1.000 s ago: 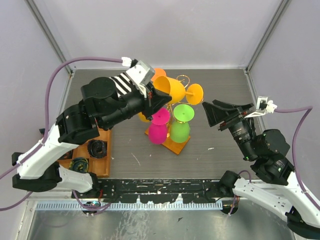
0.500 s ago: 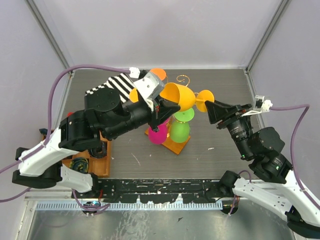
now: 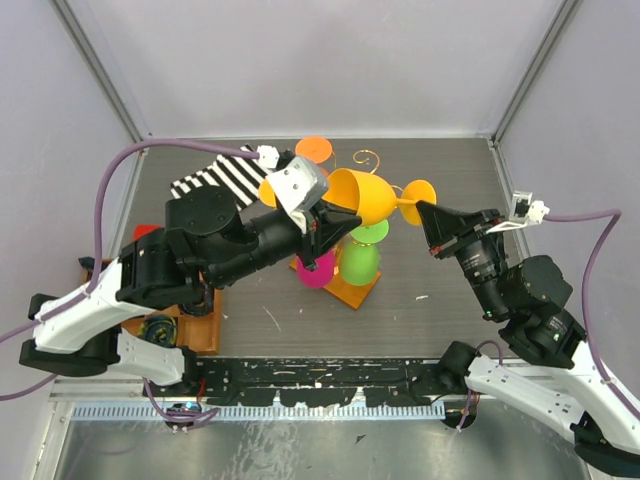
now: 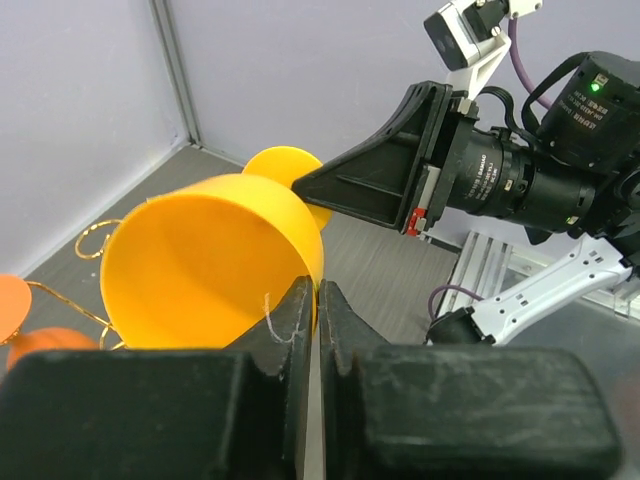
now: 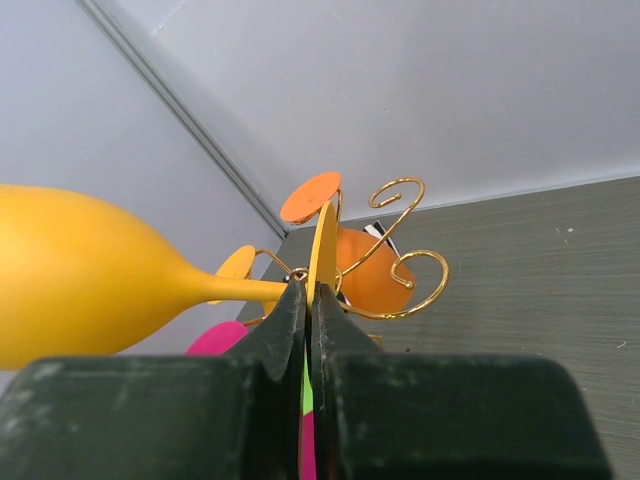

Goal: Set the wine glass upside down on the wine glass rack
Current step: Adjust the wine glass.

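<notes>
A yellow-orange wine glass (image 3: 362, 195) hangs on its side in the air above the wine glass rack, bowl to the left and foot to the right. My left gripper (image 3: 328, 223) is shut on the bowl's rim (image 4: 316, 285). My right gripper (image 3: 419, 206) is shut on the thin edge of the glass's round foot (image 5: 325, 245). The wine glass rack (image 5: 445, 271) is gold wire with curled arms on a wooden base (image 3: 350, 290). Orange (image 3: 315, 150), green (image 3: 360, 255) and magenta (image 3: 315, 268) glasses hang on it upside down.
A compartmented wooden tray (image 3: 205, 335) with dark items lies at the left front, partly under my left arm. A black-and-white striped cloth (image 3: 212, 176) lies at the back left. Grey walls close in the table on three sides.
The right gripper stayed about where it was and shut on the glass's foot. The left arm carried the glass to the right and turned it more level, still clamped on its rim.
</notes>
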`<act>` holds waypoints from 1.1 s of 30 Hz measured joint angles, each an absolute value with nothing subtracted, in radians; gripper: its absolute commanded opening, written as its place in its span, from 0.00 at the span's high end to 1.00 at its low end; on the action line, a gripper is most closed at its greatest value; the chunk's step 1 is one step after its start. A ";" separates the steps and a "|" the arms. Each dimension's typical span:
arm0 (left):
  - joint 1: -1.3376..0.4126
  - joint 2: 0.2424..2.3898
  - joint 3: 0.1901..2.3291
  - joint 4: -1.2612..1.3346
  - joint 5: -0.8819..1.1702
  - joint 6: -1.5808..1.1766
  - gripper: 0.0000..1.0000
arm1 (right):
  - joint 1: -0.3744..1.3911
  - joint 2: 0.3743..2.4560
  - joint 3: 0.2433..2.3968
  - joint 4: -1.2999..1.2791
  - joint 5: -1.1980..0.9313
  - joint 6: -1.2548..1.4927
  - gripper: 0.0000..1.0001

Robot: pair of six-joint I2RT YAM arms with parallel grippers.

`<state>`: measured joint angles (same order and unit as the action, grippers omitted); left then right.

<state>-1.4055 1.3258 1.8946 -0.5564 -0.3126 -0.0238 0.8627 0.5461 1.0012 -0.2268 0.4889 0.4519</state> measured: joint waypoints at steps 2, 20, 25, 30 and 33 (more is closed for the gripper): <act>-1.406 1.319 1.887 -0.550 -0.310 -0.019 0.59 | 0.863 0.543 1.002 -0.225 0.489 0.450 0.99; -1.410 0.919 1.673 -0.538 -0.329 0.019 0.25 | 0.863 0.443 1.015 -0.236 0.393 0.083 0.99; -1.410 0.821 1.615 -0.537 -0.366 0.090 0.23 | 0.863 0.350 0.994 -0.236 0.185 -0.116 0.99; -1.410 0.815 1.531 -0.535 -0.325 0.186 0.05 | 0.863 0.320 0.968 -0.258 -0.049 -0.351 0.99; -1.410 0.825 1.456 -0.524 -0.264 0.256 0.06 | 0.863 0.319 0.963 -0.316 -0.208 -0.505 0.99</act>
<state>-1.4101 0.8249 1.4555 -0.5243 -0.2642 0.2562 0.8627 0.3191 0.9627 -0.3164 -0.2081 -0.5049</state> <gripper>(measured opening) 0.947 0.051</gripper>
